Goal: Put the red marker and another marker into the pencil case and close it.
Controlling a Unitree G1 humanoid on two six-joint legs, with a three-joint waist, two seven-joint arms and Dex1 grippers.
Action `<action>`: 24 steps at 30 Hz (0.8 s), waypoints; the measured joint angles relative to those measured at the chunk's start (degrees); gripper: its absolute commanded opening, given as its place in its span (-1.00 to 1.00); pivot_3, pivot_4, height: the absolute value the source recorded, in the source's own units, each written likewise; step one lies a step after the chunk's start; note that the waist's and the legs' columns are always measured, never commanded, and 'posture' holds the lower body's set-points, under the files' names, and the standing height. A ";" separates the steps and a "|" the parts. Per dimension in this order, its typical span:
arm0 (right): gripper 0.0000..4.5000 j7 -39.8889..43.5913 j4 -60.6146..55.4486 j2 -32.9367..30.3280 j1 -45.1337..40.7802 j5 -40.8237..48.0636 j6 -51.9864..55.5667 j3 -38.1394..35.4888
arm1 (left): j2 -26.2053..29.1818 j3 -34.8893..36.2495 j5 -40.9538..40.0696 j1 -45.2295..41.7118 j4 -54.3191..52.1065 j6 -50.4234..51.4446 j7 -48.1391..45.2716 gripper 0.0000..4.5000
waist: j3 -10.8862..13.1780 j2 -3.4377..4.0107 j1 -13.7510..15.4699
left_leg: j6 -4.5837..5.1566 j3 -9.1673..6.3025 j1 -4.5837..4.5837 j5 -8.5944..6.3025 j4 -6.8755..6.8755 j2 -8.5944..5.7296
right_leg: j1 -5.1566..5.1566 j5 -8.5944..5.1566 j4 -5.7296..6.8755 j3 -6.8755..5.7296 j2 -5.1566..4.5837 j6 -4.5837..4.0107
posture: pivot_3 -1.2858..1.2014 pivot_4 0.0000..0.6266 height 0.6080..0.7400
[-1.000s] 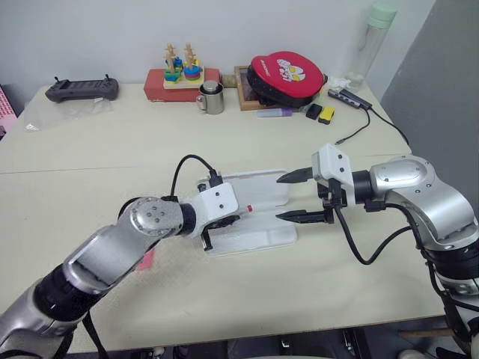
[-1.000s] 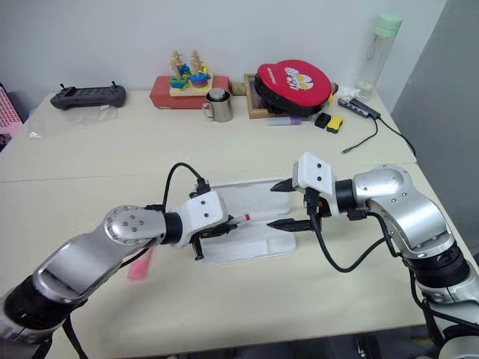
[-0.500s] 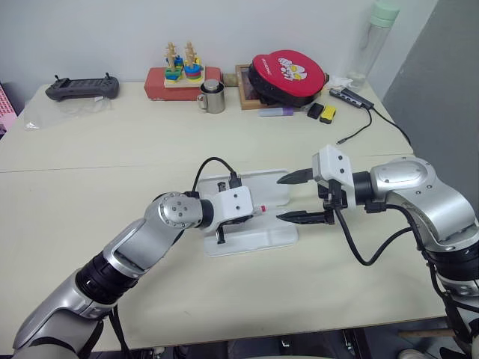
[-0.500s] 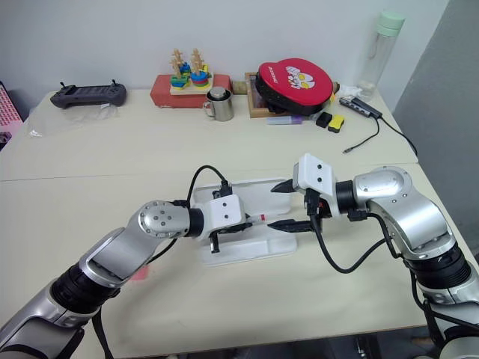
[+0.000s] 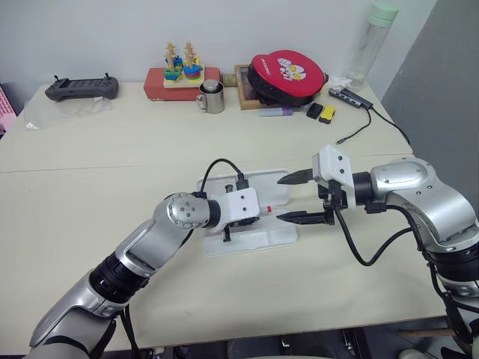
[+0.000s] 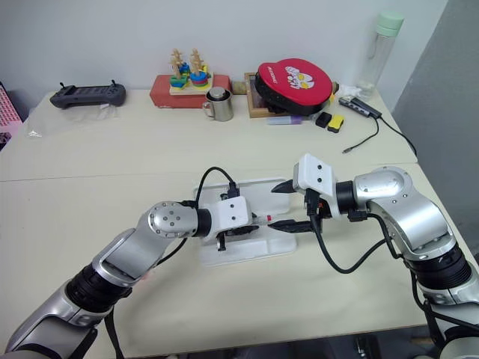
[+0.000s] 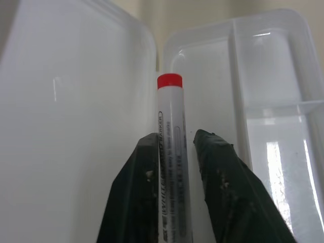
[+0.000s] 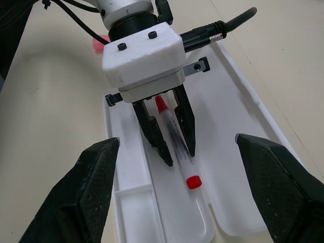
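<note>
Item: red marker (image 7: 170,116), placing into pencil case (image 5: 269,239).

Step in hand, as judged: release of first marker into tray; second marker and lid closing not yet done.

- Left gripper (image 7: 174,136): over the open case, pointing down into the tray. Jaws parted a little, straddling the marker barrel; one finger against the barrel, the other a sliver clear of it. No firm clamp apparent.
- Red marker: between the left jaws, running along them, red end poking out past the fingertips. Appears to lie along the long compartment of the tray, just beneath the fingertips, close to the hinge line; contact with the tray floor not certain.
- Pencil case: open flat directly under the left gripper, lid on one side of the fingers, divided tray on the other. Short end nearest the right gripper.
- Right gripper (image 5: 279,198): jaws spread wide, empty, level with the case's end, tips facing the left gripper, near but apart from it.
- Pink highlighter (image 8: 99,45): on the table (image 5: 112,164) behind the left wrist, outside the case; partly hidden.

Handling notes for a clean release:
- Widen jaws fully before lifting, so neither finger drags the barrel.
- Withdraw straight up and back along the fingers, not sideways toward the divider or lid.
- Confirm marker settled flat inside one compartment, no end riding over the rim.
- Keep right gripper clear of the case end meanwhile.
</note>
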 measured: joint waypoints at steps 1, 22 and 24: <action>0.72 0.01 0.00 0.00 0.00 0.00 0.00 0.00 | -0.10 0.01 0.15 0.00 -0.02 -0.01 -0.04 0.02 | 0.00 0.00 -0.01 | 0.00 0.00 0.01 0.00 0.00 0.00 | 0.00 0.00 0.01 0.00 0.00 0.00 | 0.03 -0.52 1.00; 0.72 0.41 0.06 -0.78 0.02 -0.08 -0.24 -0.02 | 3.97 38.88 -24.10 17.49 -24.67 28.22 -2.12 1.00 | 0.00 0.00 -0.19 | 0.00 -0.05 0.05 0.00 0.02 0.02 | 0.00 -0.03 0.08 -0.03 -0.01 0.05 | 0.03 -0.52 1.00; 0.72 0.58 0.07 -0.89 0.02 -0.11 -0.70 -0.02 | 4.03 43.08 -26.92 18.78 -27.42 31.73 -1.22 1.00 | 0.00 0.00 0.11 | -0.01 -0.10 0.06 0.01 0.03 0.02 | 0.04 -0.05 0.08 -0.08 -0.01 0.09 | 0.03 -0.52 1.00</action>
